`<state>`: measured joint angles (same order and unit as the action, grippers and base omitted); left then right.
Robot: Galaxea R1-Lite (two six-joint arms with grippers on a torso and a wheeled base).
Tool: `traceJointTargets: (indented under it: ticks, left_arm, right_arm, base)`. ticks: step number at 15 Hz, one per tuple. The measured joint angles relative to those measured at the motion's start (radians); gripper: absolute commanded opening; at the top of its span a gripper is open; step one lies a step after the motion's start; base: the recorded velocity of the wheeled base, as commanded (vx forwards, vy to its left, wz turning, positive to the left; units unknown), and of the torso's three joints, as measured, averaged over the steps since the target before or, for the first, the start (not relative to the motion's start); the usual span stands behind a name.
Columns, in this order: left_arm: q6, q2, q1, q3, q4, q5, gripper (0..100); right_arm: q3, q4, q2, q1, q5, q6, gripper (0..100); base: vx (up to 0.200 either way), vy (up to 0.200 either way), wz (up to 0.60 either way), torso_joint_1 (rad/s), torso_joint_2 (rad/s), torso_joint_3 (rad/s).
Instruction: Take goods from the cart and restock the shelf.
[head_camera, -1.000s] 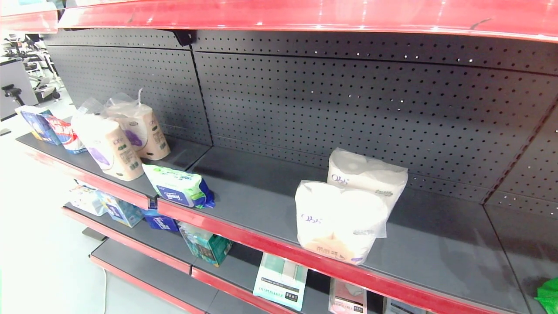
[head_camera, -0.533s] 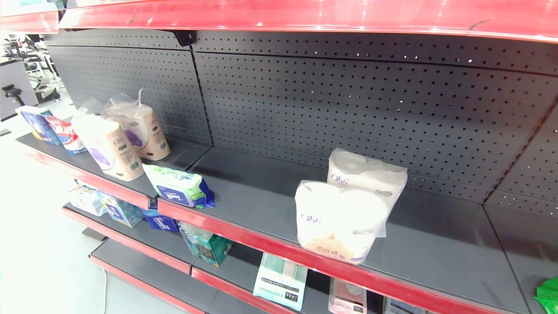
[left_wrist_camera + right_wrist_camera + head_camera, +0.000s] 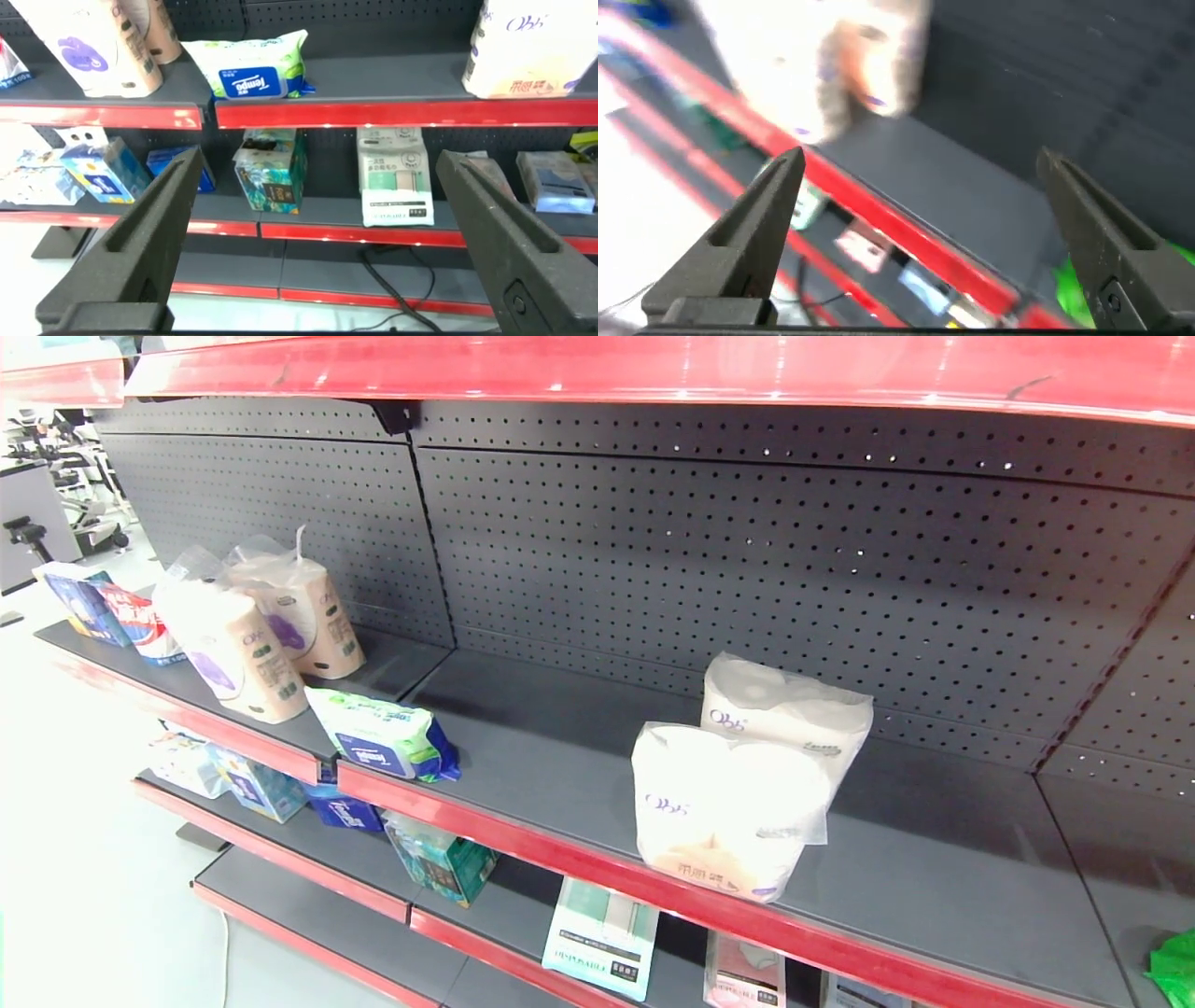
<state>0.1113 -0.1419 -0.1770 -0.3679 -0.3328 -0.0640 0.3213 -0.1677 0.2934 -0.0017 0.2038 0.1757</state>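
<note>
Restocking looks to be at the fetch stage, by my judgement: the left pincer [image 3: 320,157] hangs spread wide with nothing between its fingers, facing the lower tiers, and the right pincer [image 3: 920,154] is equally wide and empty, held back in front of the shelf [image 3: 597,859]; so the next item has to come from the cart. To do that well I would draw both arms back level, clear of the lip, before turning; I would keep the jaws wide, take a soft pack across its narrow side, and squeeze gently so the wrapping does not slip. The middle board has bare stretches, one between the wet wipes pack [image 3: 387,735] and the front toilet roll pack [image 3: 728,807], another to the right of it; either would take new stock. The front pack stands right at the edge, touching or nearly touching the rear toilet roll pack [image 3: 784,709], and I judge a careless nudge could tip it off; the wipes also lie at the lip. Further left stand two tall paper roll packs [image 3: 229,649] and blue packets [image 3: 89,607]; below sit a teal box [image 3: 439,859] and a white and green box [image 3: 602,938]. The upper shelf edge [image 3: 653,373] overhangs, so I would bring stock in low; something green [image 3: 1178,966] lies at the far right, and I cannot tell what it is.
</note>
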Motion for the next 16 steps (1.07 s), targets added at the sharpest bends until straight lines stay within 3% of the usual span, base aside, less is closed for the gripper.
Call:
traceJointTargets:
  ticks: [2, 5, 16]
  left_arm:
    - [0.000, -0.001, 0.000, 0.000, 0.001, -0.002, 100]
    - [0.000, -0.006, -0.001, -0.001, 0.011, -0.006, 100]
    - [-0.002, -0.002, 0.000, 0.010, 0.012, -0.005, 100]
  right_arm:
    - [-0.131, 0.072, -0.119, 0.003, -0.119, -0.024, 100]
    - [-0.289, 0.221, -0.242, 0.003, -0.170, -0.144, 100]
    - [-0.320, 0.170, -0.294, 0.003, -0.175, -0.132, 100]
  base:
    - [0.000, 0.000, 0.00, 0.000, 0.00, 0.000]
    - [0.000, 0.000, 0.00, 0.000, 0.00, 0.000]
    - [0.000, 0.000, 0.00, 0.000, 0.00, 0.000]
